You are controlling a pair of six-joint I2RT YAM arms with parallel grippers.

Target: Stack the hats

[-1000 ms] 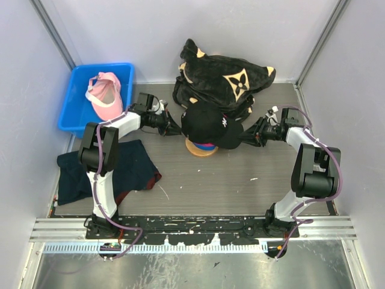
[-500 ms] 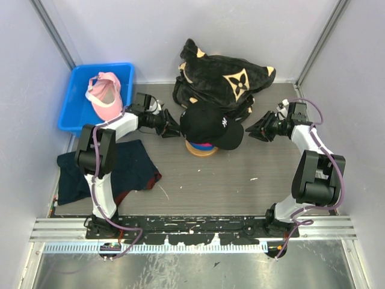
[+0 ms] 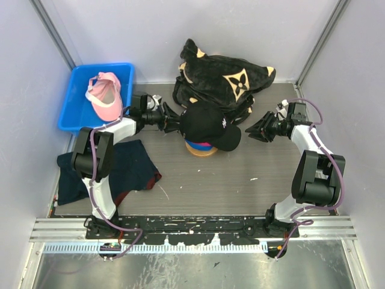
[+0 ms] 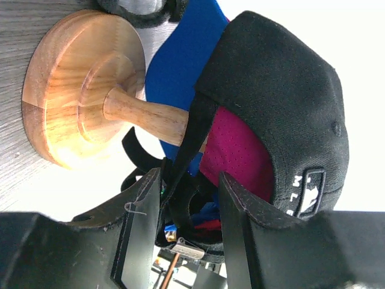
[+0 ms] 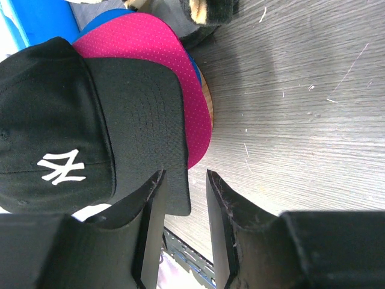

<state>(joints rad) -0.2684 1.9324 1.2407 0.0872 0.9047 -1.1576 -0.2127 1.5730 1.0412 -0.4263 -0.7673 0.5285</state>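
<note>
The black cap (image 3: 210, 122) with a white logo tops a stack on a wooden stand (image 4: 78, 90). Under it sit the magenta cap (image 4: 234, 150) and the royal blue cap (image 4: 180, 60). My left gripper (image 3: 176, 124) is at the back of the stack. It is open, and the black cap's rear strap (image 4: 186, 138) hangs between its fingers (image 4: 141, 223). My right gripper (image 3: 251, 131) stands open to the right, just off the black brim (image 5: 150, 120), holding nothing. The light pink cap (image 3: 105, 90) lies in the blue bin (image 3: 75, 105).
A big black plush bundle (image 3: 222, 75) with tan flower marks lies right behind the stand. A flat dark navy cloth (image 3: 129, 162) lies beside the left arm. Grey walls close in the table at the left, back and right.
My right gripper has drawn back a little to the right from the black brim. My left gripper has moved in to the cap's back strap. The black cap has settled slightly.
</note>
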